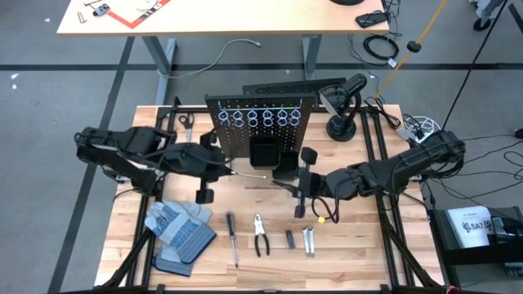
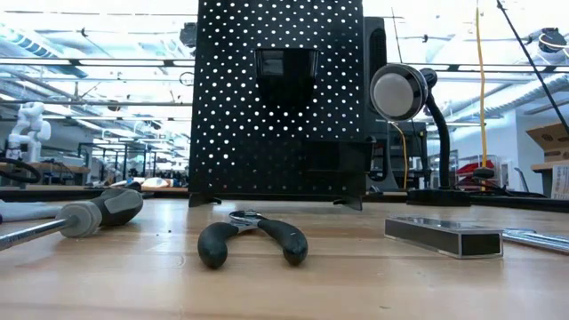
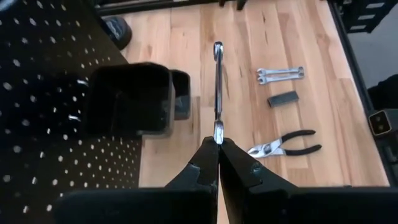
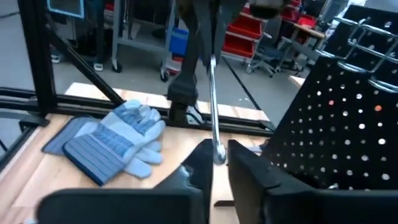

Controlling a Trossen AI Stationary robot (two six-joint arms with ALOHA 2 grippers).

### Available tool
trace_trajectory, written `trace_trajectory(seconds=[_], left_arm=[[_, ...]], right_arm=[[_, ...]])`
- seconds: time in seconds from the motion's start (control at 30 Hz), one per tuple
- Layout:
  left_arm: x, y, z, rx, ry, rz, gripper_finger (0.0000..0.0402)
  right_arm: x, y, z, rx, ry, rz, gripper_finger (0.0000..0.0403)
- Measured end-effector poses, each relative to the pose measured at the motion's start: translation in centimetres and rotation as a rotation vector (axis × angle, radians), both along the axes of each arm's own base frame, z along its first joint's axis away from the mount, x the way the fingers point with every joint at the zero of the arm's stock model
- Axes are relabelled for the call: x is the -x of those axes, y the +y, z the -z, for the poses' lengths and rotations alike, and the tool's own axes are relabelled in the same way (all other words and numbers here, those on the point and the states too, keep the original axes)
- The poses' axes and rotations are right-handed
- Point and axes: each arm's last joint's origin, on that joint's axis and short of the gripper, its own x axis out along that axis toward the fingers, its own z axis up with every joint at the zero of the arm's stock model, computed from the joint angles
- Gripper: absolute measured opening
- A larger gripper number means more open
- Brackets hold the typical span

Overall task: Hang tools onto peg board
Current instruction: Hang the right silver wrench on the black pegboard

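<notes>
Wrench pinched at one end in our left gripper, in air before peg board. Right gripper slightly spread just short of its far end: we judge handover step. Next: right closes, left releases. Remaining tools on table.

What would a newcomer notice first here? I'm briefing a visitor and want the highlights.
First, the upright black peg board at the table's far middle, with silver rings along its top and small black bins lower down. In front of it, the left tool is shut on a thin silver wrench, whose free end points toward the right tool. Near the front edge lie pliers, a screwdriver and grey-and-blue gloves.
</notes>
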Motion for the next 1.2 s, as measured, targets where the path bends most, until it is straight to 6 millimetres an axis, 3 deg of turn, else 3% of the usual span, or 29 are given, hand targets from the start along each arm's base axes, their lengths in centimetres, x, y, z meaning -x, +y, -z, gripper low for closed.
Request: trace_trajectory(seconds=[0.2,0.37,0.7,1.2], left_arm=[[-2.1,-0.1,0.2,-0.015,0.086,-0.009,0.0006],[-4.0,-0.5,0.8,-0.032,0.174,0.011,0.0006],[-6.4,-0.9,0.0,-0.038,0.165,0.051,0.0006],[-6.5,-1.0,-0.1,-0.035,0.176,0.079,0.0006]], right_arm=[[-0.3,-0.1,-2.4,0.058,-0.046,-0.018,0.0124],[-0.4,-0.1,-4.2,0.055,-0.015,-0.020,0.0133],[-2.9,0.5,-3.0,-0.026,0.198,-0.022,0.0113],[-4.9,-0.9,-1.4,-0.149,0.271,-0.043,0.0116]])
